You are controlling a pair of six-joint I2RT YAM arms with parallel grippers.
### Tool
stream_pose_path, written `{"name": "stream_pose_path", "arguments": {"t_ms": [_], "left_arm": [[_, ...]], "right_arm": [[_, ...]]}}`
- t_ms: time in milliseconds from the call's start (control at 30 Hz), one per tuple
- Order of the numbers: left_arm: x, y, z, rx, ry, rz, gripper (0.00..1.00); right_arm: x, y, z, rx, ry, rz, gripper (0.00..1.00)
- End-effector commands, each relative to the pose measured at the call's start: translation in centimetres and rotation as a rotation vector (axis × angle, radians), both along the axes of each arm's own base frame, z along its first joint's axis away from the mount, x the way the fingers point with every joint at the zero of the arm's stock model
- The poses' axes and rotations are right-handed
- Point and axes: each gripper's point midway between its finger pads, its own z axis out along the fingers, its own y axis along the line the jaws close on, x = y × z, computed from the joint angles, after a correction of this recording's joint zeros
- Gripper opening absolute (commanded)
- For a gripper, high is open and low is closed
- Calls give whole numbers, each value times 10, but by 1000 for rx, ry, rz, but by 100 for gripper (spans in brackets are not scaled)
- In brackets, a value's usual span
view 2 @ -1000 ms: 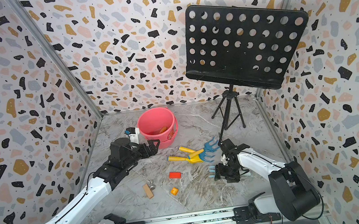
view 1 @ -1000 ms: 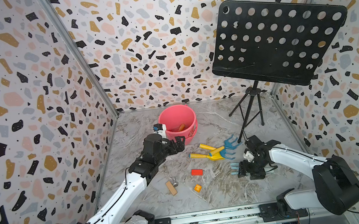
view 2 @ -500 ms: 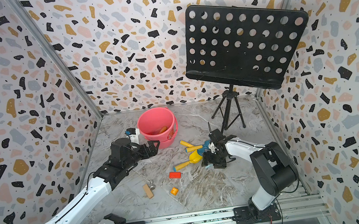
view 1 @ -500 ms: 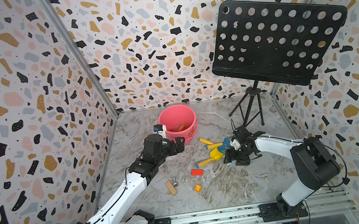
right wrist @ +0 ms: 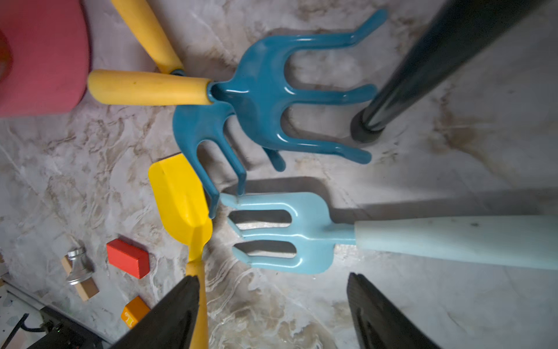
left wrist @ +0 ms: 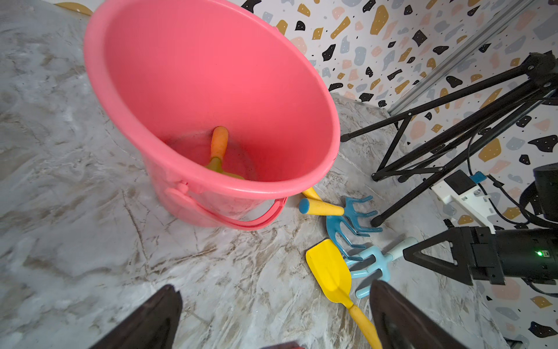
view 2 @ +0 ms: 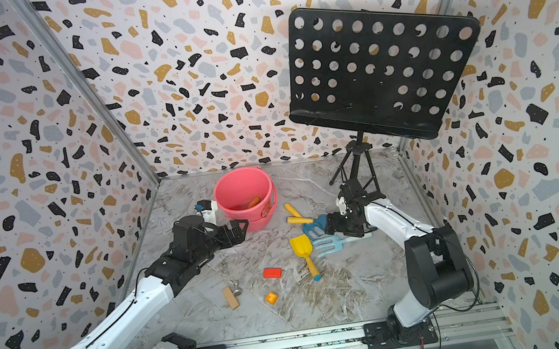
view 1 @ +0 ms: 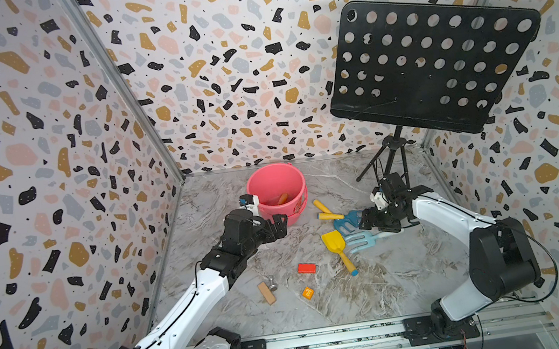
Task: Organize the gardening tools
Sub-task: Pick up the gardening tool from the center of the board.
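1. Left tool: the jaws stand wide apart with nothing between them. In both top views it hangs above the bench, just beside the front wall of the pink bucket.
2. Right tool: the jaws are apart and grip nothing. It hovers low over the cluster of implements, right of the bucket in a top view.
3. Orange-handled implement: it lies inside the bucket with the handle leaning on the inner wall. The head is mostly hidden by the rim.
4. Two dark blue rakes: they lie on the bench close beside the bucket, heads overlapping and yellow handles pointing toward the bucket. The tines of one reach close to a foot of the music stand.
5. Light-blue fork: it lies flat on the bench, directly ahead of the right tool's jaws. Its pale handle runs back under that arm, and one rake's tines touch its outer prong.
6. Yellow scoop: it lies flat just beside the fork's prongs, blade against the same rake's tines. In the right wrist view the handle passes along the inner edge of one right-tool finger; I cannot tell if they touch.
7. Other items lie nearer the front rail: a red block, an orange block and a wooden block with a metal knob against it. All are apart from the implements.
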Motion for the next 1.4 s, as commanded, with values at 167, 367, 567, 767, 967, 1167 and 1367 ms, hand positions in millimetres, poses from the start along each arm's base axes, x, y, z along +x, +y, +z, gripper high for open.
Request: {"name": "stream_pose_path", "arguments": {"t_ms": [167, 367, 567, 767, 967, 1167, 1367], "left_arm": [[1, -2, 17, -8, -53, -9, 99], [-1, -1, 17, -5, -56, -13, 99], [0, -2, 17, -10, -57, -13, 99], [-1, -2, 20, -14, -63, -15, 100], [-2, -2, 22, -23, -67, -14, 99], [-3, -3, 26, -37, -71, -16, 99], [-3, -4, 31, -48, -80, -20, 99]], "right_arm": [[23, -20, -24, -81, 15, -4, 85], [14, -30, -40, -115, 55, -6, 84], [-8, -37, -45, -132, 80, -27, 83], [-40, -43, -42, -126, 147, -88, 81], [-86, -41, -46, -82, 255, -89, 78], [-121, -35, -48, -17, 330, -96, 77], [-143, -38, -42, -61, 350, -90, 73]]}}
